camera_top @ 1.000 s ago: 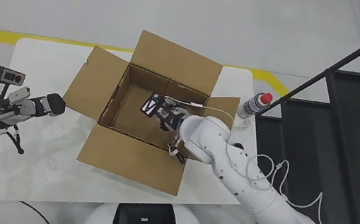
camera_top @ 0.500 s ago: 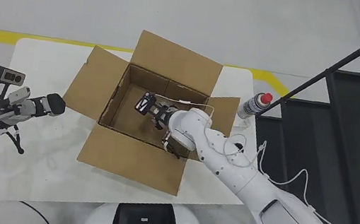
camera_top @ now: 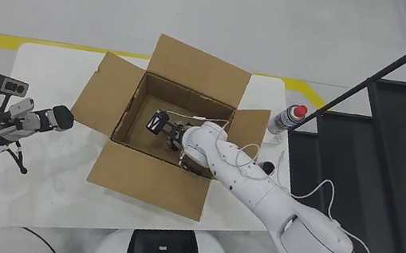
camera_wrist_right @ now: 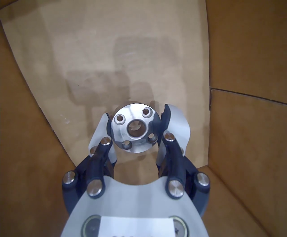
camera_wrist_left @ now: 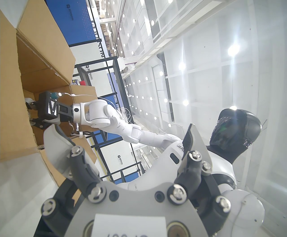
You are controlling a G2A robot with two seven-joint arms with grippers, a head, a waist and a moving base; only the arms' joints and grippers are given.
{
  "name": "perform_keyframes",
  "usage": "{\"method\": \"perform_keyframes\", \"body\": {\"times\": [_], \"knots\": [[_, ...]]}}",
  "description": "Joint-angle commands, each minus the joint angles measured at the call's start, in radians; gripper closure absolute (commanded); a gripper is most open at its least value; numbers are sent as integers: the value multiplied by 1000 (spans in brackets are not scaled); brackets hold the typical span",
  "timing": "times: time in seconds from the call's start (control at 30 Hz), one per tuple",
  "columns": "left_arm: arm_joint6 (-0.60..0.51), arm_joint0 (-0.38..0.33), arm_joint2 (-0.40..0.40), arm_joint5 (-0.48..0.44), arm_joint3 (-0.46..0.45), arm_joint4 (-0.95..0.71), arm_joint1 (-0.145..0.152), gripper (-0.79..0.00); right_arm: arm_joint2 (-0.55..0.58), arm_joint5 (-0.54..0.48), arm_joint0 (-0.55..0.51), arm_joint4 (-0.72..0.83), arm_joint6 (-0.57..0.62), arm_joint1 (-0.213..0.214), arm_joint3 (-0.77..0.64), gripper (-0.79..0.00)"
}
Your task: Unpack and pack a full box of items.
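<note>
we see a plain brown cardboard box [camera_top: 147, 178], a shiny silver metal disc [camera_wrist_right: 135, 128] with darker round holes, a white table [camera_top: 39, 188], a pale grey can [camera_top: 281, 123] with a red cap [camera_top: 299, 110], a yellow floor stripe [camera_top: 7, 40].

Box walls [camera_top: 150, 178] around right gripper [camera_wrist_right: 136, 114]

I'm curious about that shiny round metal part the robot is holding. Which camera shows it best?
The right wrist view: the metal disc faces the camera with its holes plain, clamped between the fingers inside the box. In the top view and the left wrist view, the disc is too small or hidden to make out.
</note>
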Motion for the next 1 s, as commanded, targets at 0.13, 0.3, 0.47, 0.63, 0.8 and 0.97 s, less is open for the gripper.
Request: {"method": "perform_keyframes", "body": {"times": [0.13, 0.3, 0.47, 0.63, 0.8, 0.97], "knots": [[0, 0, 0, 0, 0, 0, 0, -785, 29, 6, -1, -5, -43, -2, -10, -785], [0, 0, 0, 0, 0, 0, 0, -785, 88, 0, -46, -74, -33, 34, -200, -785], [0, 0, 0, 0, 0, 0, 0, -785, 197, -125, -183, -172, -1, 108, -538, -785], [0, 0, 0, 0, 0, 0, 0, -785, 360, -198, -372, -203, -12, 172, -835, -785], [0, 0, 0, 0, 0, 0, 0, -785, 539, -228, -567, -141, -158, 213, -1042, -785], [0, 0, 0, 0, 0, 0, 0, -785, 724, -282, -744, -136, -247, 247, -1164, -785]]}}
